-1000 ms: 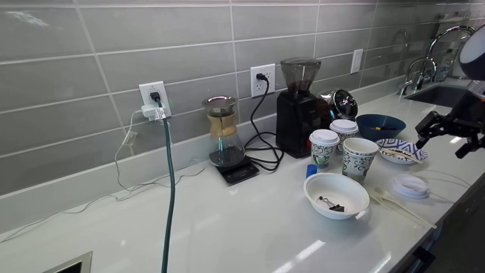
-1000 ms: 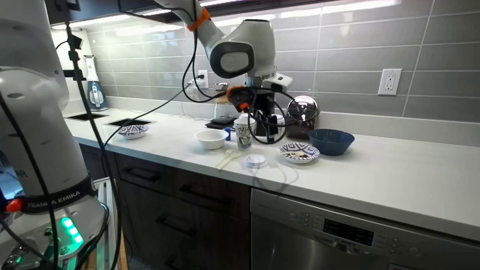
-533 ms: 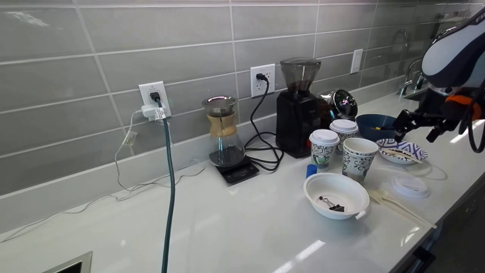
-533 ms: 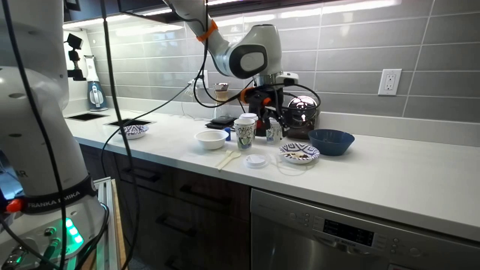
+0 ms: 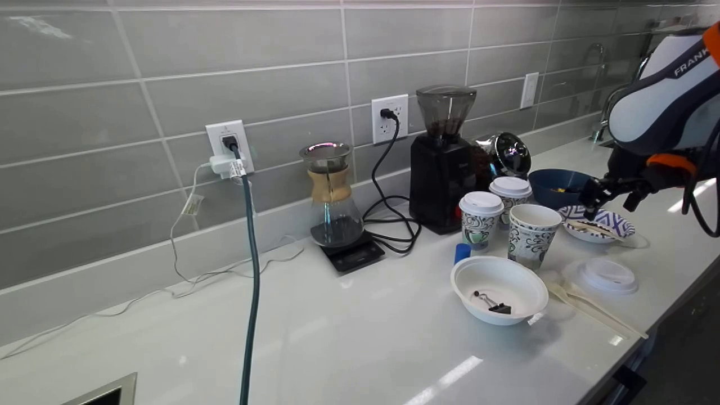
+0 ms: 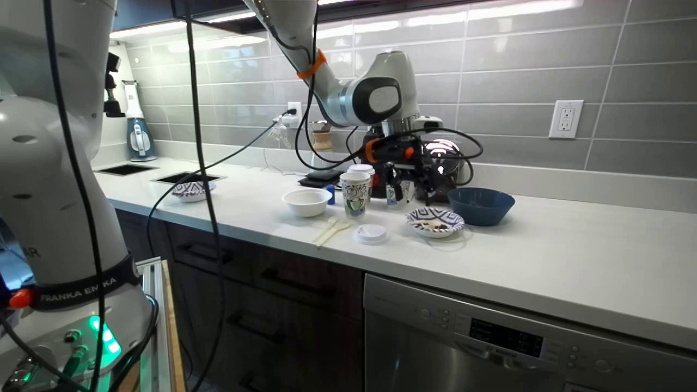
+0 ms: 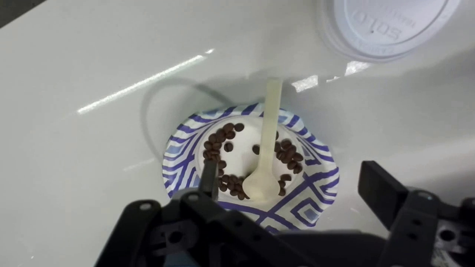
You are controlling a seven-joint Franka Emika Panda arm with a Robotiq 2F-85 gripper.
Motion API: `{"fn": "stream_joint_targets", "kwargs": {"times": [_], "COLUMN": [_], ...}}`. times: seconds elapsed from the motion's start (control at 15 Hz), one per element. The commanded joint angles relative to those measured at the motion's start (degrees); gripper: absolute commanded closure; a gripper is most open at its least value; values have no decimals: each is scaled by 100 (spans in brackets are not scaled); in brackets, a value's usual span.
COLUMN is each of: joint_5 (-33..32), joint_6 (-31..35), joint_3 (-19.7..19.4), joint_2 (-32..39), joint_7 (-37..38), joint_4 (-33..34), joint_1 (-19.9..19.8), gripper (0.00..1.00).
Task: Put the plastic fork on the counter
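Gripper (image 5: 610, 208) has neared the spoon (image 7: 267, 146) in the patterned bowl (image 7: 310, 190); jaws apart.

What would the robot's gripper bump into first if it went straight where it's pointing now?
Probably the patterned bowl: the open gripper points down at it. The pale spoon resting in it, handle over the rim, could come first, though; depth is unclear.

The counter (image 5: 337, 337) looks smooth and glossy, the wall tiles (image 5: 242, 39) shiny, the cup lid (image 7: 393, 24) plastic, the dishwasher front (image 6: 441, 356) satiny metal.
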Motion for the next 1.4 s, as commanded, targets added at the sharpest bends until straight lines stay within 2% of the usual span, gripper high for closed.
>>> {"fn": "stream_joint_targets", "kwargs": {"times": [0.0,0.07,0.13,0.27,0.4,0.53,0.73,0.8,0.87,0.93,1.13,1.27,1.33], "joint_5": [-295,-322,-360,-380,-406,-379,-373,-367,-371,-355,-296,-195,-123], "joint_6": [-31,-24,-20,-41,-30,-17,-13,-4,4,1,-60,-67,-75], "joint_3": [-51,-57,-71,-70,-82,-60,-61,-57,-62,-50,-30,33,84], "joint_2": [358,418,484,598,700,793,926,958,979,984,929,759,660], "joint_7": [-51,-57,-40,-46,-35,-69,-74,-79,-70,-83,-76,-115,-151], "joint_4": [381,430,476,571,649,715,812,827,846,859,840,715,647], "joint_1": [10,5,14,15,21,-7,-14,-19,-15,-25,-55,-124,-174], "gripper": [15,23,34,42,46,41,46,52,67,77,99,100,97]}}
